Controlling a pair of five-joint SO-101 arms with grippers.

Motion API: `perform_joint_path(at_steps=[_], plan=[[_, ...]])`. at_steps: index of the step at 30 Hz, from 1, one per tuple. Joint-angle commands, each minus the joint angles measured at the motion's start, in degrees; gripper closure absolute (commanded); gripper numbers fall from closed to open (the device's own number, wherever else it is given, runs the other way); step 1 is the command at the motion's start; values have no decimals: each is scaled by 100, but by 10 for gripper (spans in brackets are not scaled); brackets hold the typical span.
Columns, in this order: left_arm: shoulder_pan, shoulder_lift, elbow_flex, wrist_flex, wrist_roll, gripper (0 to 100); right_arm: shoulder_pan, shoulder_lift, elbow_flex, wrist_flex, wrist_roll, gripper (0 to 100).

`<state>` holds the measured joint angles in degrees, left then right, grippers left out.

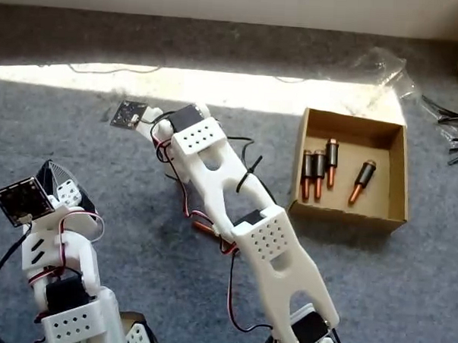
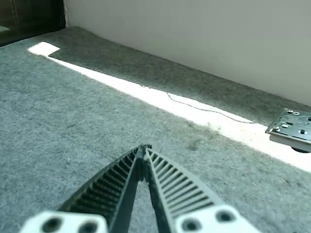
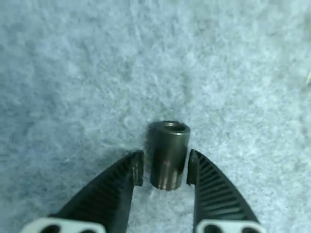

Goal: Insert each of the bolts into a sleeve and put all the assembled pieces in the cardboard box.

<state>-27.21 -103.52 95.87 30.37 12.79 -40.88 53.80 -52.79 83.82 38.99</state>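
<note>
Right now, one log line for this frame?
right gripper: open astride sleeve lying on its side | left gripper: shut, empty | box: four assembled pieces inside

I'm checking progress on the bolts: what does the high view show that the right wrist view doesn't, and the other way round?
The high view gives the cardboard box with four assembled pieces lying inside it. The right wrist view gives an empty sleeve lying on its side on the grey carpet, between the fingers of the right tool, which is open with a gap on each side. Both share the grey carpet.
</note>
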Motion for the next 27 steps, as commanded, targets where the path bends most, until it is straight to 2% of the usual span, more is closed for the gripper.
perform_joint_path(at_steps=[1, 16, 21, 25, 27], plan=[[101, 4, 127, -18, 26, 993, -75, -268, -66, -127, -26, 866], [101, 4, 127, -18, 26, 993, -75, 277, -75, -233, -18, 870], [110, 4, 127, -18, 26, 993, -84, 242, -84, 163, 422, 929], [110, 13, 127, -18, 26, 993, -75, 154, -101, 154, 422, 996], [110, 13, 127, -18, 26, 993, -75, 48, -215, 163, 422, 994]])
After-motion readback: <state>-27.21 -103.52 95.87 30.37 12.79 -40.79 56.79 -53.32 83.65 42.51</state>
